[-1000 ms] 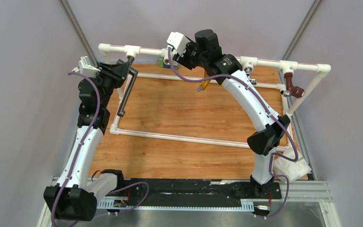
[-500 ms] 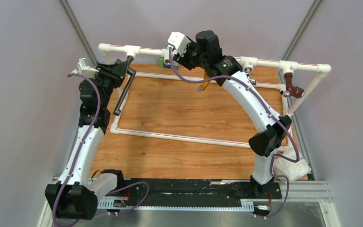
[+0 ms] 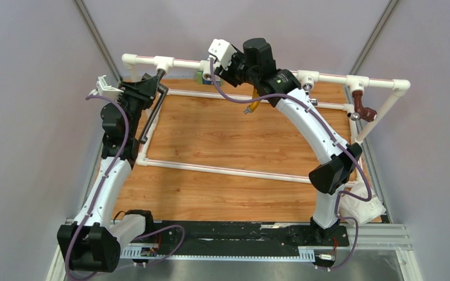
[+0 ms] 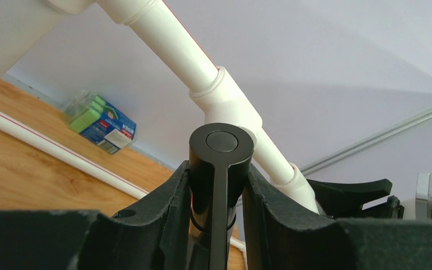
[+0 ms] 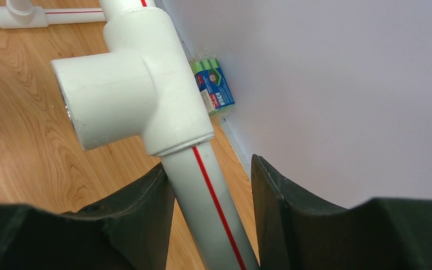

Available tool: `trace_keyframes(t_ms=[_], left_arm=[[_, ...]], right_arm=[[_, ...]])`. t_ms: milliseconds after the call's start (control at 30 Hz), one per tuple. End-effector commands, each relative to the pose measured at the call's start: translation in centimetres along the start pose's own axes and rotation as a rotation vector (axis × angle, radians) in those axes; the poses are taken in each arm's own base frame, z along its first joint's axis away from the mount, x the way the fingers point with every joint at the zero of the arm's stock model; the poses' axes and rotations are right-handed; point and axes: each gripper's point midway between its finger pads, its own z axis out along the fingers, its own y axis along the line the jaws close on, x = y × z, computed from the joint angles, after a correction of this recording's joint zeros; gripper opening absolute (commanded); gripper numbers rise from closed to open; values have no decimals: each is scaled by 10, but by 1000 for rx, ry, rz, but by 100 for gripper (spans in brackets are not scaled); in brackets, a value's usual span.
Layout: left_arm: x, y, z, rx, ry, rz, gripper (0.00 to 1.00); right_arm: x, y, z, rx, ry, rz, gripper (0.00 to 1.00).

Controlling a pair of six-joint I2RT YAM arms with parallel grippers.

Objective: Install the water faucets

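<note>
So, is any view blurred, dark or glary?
Top external: even soft light, sharp, no harsh shadows. Left wrist: the black faucet is crisp, with a faint sheen on its end; the left claw around it is dark and soft; the blue-green pack is slightly blurred. Right wrist: the white tee fitting is sharp, bright, without glare.

The middle of the wooden counter (image 3: 228, 146) is found open inside the low white pipe frame (image 3: 222, 170). The back edge is barred by the raised rear pipe (image 3: 328, 77), which is straddled by the right jaws with a narrow gap on one side. The left rear corner is blocked by the dark faucet (image 3: 151, 120), clamped between the left jaws and slanted beneath a tee (image 4: 225, 101). The right rear is narrowed by a brown tap (image 3: 363, 108). An orange hose (image 3: 253, 106) is seen under the right arm (image 3: 310, 126).
</note>
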Motion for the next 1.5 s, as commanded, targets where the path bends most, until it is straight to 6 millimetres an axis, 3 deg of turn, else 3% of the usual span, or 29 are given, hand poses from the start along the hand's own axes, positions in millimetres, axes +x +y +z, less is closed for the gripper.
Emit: trace_keyframes(t_ms=[0,300,533,767,867,1033,1167,1467], left_arm=[[-31,-52,-1,158,-143,66,0],[-24,-55,-4,134,-224,5,0],[-7,-55,-1,73,-189,-204,0],[-7,-46,-1,-36,-173,-396,0],[-14,-54,-1,-36,-167,-407,0],[-19,-51,-1,-27,-140,-525,0],[-5,-49,4,-23,-82,-621,0],[-9,-69,4,-17,-110,-707,0]], right_arm=[[10,7,6,6,4,249,0],[7,12,7,-14,-10,260,0],[5,13,8,-24,-17,268,0],[5,14,5,-27,-19,270,0],[4,14,4,-30,-24,266,0],[4,15,1,-32,-26,266,0],[3,16,0,-38,-30,269,0],[-1,18,-2,-52,-44,282,0]])
